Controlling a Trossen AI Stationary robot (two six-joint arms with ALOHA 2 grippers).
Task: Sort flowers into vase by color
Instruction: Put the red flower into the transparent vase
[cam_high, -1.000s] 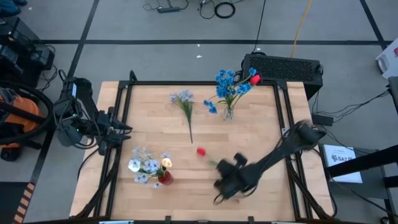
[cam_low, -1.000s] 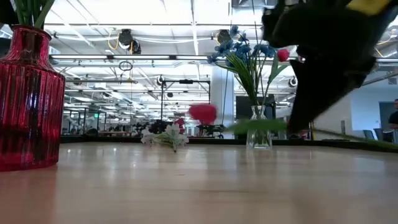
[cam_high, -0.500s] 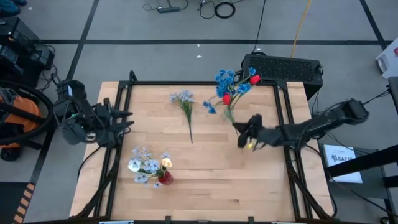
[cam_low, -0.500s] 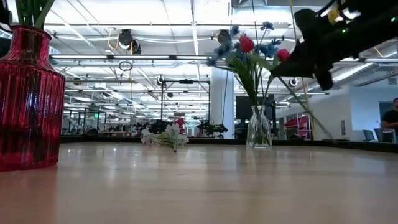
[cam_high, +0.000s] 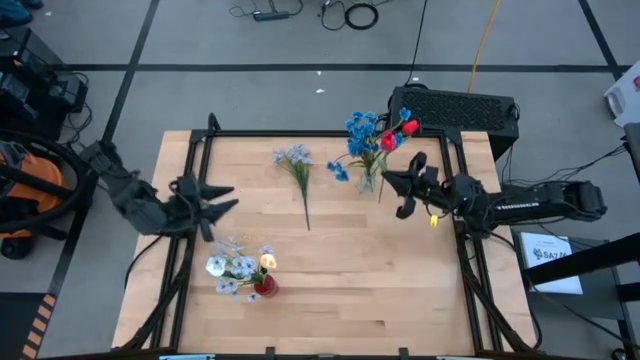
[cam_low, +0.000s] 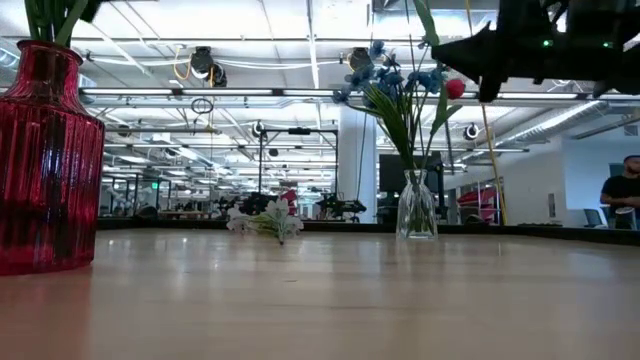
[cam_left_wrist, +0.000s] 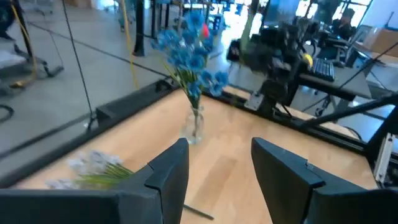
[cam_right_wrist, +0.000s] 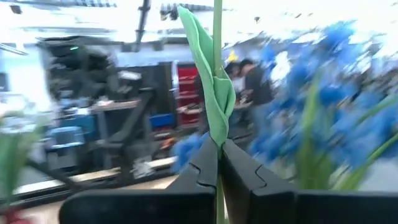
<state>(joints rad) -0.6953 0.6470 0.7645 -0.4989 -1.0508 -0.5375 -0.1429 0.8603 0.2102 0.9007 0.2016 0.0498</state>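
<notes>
Now right gripper (cam_high: 392, 180) clamps red flower (cam_high: 389, 143) stem upper right, beside clear vase (cam_high: 367, 181); left gripper (cam_high: 222, 197) apart, mid-left.

The red vase (cam_low: 45, 160) is cut off by the low view's left edge

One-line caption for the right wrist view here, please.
Right gripper shut on a green flower stem, carried beside the blue flowers.

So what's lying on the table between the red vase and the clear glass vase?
In the high view, one pale blue flower lies on the wood between the red vase and the clear vase; the rest is bare.
</notes>
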